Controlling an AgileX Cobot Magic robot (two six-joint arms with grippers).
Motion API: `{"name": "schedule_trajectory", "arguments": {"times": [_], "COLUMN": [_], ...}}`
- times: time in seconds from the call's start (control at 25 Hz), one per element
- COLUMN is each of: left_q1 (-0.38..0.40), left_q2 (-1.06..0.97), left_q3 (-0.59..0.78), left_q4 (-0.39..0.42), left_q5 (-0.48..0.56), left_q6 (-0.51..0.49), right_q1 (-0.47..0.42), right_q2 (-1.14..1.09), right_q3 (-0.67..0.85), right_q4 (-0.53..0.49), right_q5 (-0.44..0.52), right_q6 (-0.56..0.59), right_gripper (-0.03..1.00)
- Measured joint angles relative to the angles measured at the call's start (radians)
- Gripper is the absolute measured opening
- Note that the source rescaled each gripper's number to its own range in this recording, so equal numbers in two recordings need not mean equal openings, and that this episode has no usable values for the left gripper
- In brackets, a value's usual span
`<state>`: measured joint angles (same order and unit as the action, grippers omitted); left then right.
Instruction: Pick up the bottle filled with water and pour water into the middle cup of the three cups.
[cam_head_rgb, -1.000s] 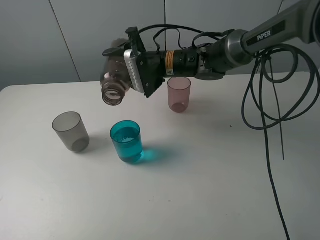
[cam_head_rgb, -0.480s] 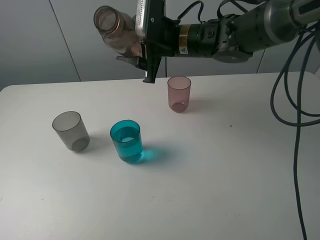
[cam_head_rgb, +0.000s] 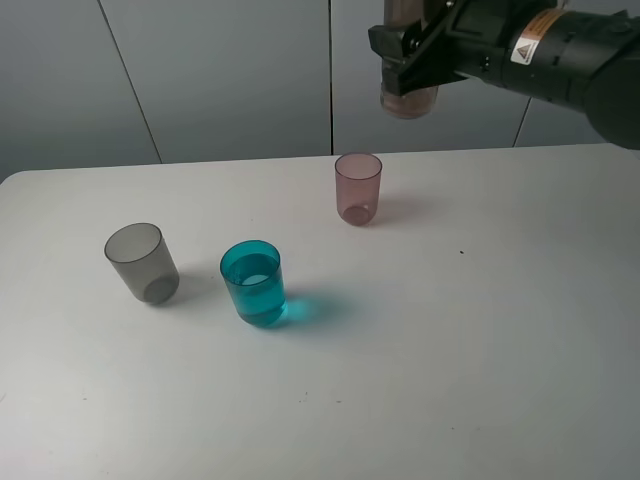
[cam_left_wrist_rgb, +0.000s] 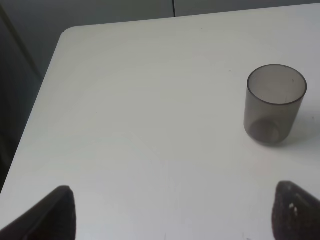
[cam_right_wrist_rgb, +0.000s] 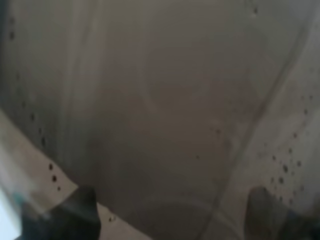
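My right gripper (cam_head_rgb: 425, 45) is shut on the brownish-pink bottle (cam_head_rgb: 408, 98) and holds it high above the table, up and right of the pinkish-mauve cup (cam_head_rgb: 358, 187). Only the bottle's bottom end shows below the fingers; the rest is cut off at the frame top. In the right wrist view the bottle's wall (cam_right_wrist_rgb: 165, 100), dotted with droplets, fills the picture between the fingers (cam_right_wrist_rgb: 75, 210). The teal-blue middle cup (cam_head_rgb: 254, 283) stands upright with water (cam_head_rgb: 257, 290) in it. The smoky grey cup (cam_head_rgb: 140, 262) stands left of it and also shows in the left wrist view (cam_left_wrist_rgb: 275, 104). My left gripper (cam_left_wrist_rgb: 175, 217) is open over the table's left part.
The white table (cam_head_rgb: 420, 340) carries only the three cups. Its rounded back-left corner (cam_left_wrist_rgb: 67, 35) shows in the left wrist view, with a dark drop beyond the edge. A grey panelled wall (cam_head_rgb: 200, 70) stands behind the table.
My right arm has swung the bottle from a tilted pose over the teal cup up and to the right, turning it upright, high behind the pinkish-mauve cup. The cups have not moved.
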<state>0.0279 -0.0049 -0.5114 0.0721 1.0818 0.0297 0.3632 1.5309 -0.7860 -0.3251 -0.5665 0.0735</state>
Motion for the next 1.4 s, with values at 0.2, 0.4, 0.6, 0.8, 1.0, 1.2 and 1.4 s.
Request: {"name": "schedule_trajectory", "arguments": {"times": [0.2,0.4,0.6,0.8,1.0,1.2,1.4], "left_q1": [0.000,0.000,0.000,0.000,0.000,0.000,0.000], "left_q2": [0.000,0.000,0.000,0.000,0.000,0.000,0.000], "left_q3": [0.000,0.000,0.000,0.000,0.000,0.000,0.000], "left_q4": [0.000,0.000,0.000,0.000,0.000,0.000,0.000], "left_q5": [0.000,0.000,0.000,0.000,0.000,0.000,0.000], "left_q6": [0.000,0.000,0.000,0.000,0.000,0.000,0.000], "right_q1": [-0.068,-0.076,-0.076,-0.079,-0.083,-0.083,-0.083], "right_q2": [-0.020,-0.016,0.064,0.226,0.403,0.512,0.556], "right_q3": [0.131,0.174,0.178,0.181,0.181,0.169,0.148], "right_q4": [0.211,0.278,0.311,0.325,0.346,0.363,0.371], "right_q5": [0.015,0.006,-0.087,-0.220,-0.475,-0.569,-0.587], "right_q6": [-0.034,-0.137,-0.146,-0.150,-0.150,-0.133,-0.116], "right_gripper": [0.02,0.02,0.02,0.02,0.02,0.02,0.02]}}
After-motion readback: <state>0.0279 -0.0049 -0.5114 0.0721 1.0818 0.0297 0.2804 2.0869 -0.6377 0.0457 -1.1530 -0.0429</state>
